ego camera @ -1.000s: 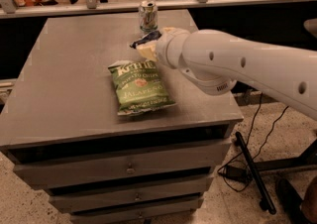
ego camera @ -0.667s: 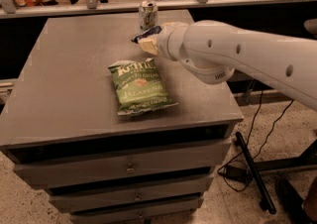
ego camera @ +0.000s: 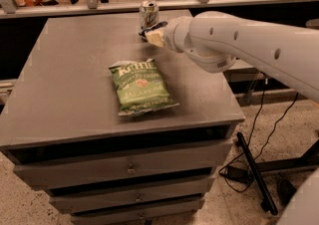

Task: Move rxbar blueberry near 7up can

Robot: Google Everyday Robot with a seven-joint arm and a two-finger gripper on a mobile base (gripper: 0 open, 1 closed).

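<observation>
The 7up can [ego camera: 148, 12] stands upright near the back edge of the grey table [ego camera: 70, 74]. My gripper [ego camera: 150, 35] reaches in from the right at the end of the white arm and sits just in front of the can. It is opening around the rxbar blueberry [ego camera: 151, 28], of which only a dark end shows sticking out toward the can. The rest of the bar is hidden by the gripper. The bar's end is very close to the can's base; I cannot tell whether they touch.
A green chip bag [ego camera: 142, 87] lies flat at the table's middle, in front of the gripper. The table is a drawer cabinet [ego camera: 129, 169]. A railing and shelf [ego camera: 149, 0] run behind it. Cables [ego camera: 259, 134] lie on the floor at the right.
The gripper has moved with the bar away from the chip bag, toward the back of the table and closer to the can.
</observation>
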